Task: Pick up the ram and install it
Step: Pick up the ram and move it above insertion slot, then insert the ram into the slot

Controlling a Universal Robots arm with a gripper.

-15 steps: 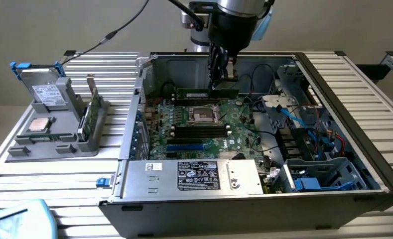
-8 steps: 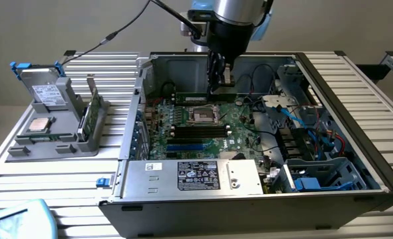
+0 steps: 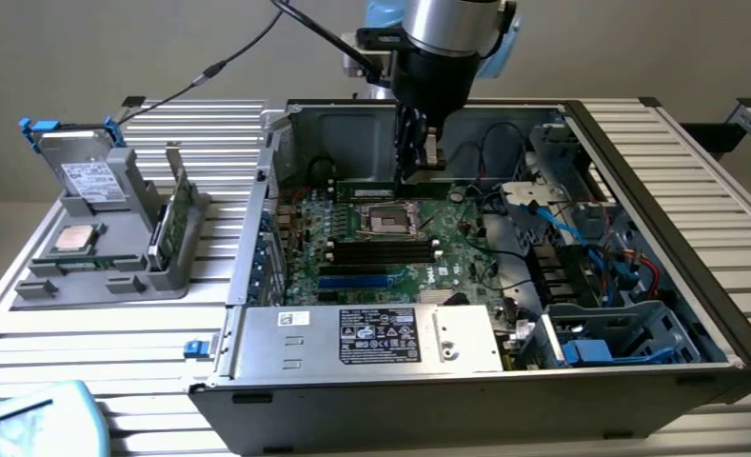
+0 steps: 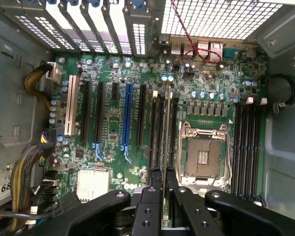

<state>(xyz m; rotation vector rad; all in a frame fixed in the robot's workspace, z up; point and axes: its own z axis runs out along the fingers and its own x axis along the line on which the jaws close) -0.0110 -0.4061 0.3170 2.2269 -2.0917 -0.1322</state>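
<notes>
Evidently our pincer (image 4: 164, 184) grips the ram (image 4: 165, 132) hanging below it by the long top edge, a hold we judge right for a light, stiff, fragile board.

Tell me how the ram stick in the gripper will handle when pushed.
Probably stiff: the ram looks straight along its length though the gripper pinches it at one spot only. Likely light, since it is very thin edge-on. Possibly fragile: a bare circuit board, so a skewed push toward the motherboard slots might crack it.
</notes>
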